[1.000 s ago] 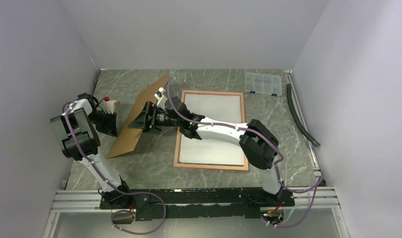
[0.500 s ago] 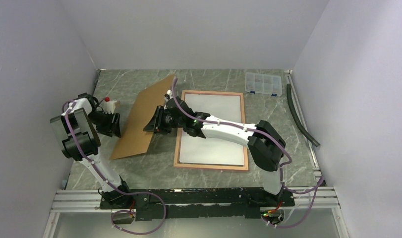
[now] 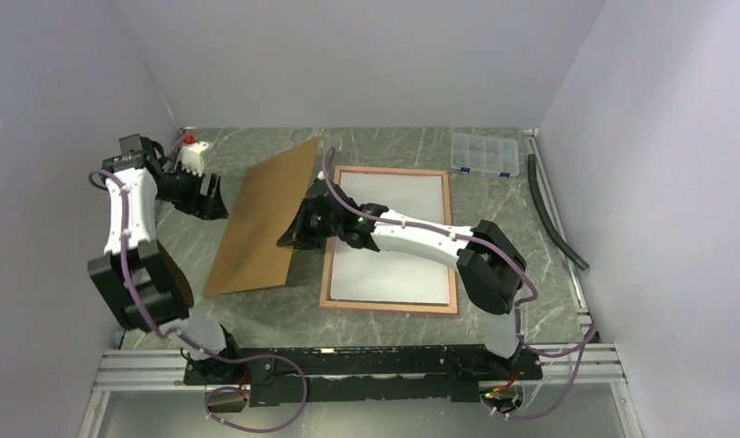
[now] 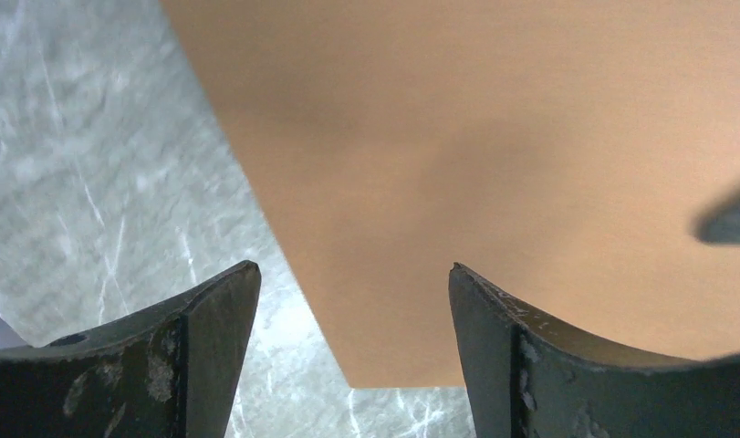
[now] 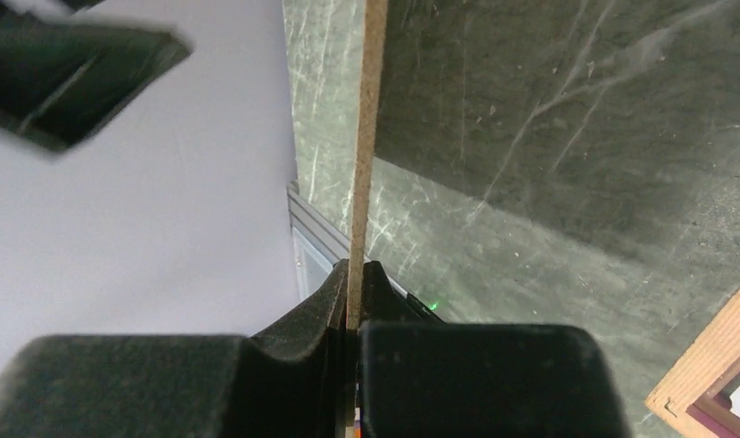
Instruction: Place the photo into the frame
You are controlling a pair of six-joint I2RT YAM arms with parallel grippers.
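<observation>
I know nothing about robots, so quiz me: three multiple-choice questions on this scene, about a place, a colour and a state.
1. Where is the frame? A flat on the table, right of the board; B propped against the back wall; C hanging in mid-air.
2. What colour is the board? A blue; B brown; C green.
3. How is the right gripper? A wide open; B shut on the board's edge; C out of view.
Answers: 1 A, the top view shows it lying there. 2 B, plainly brown. 3 B, its wrist view shows the edge pinched.
</observation>
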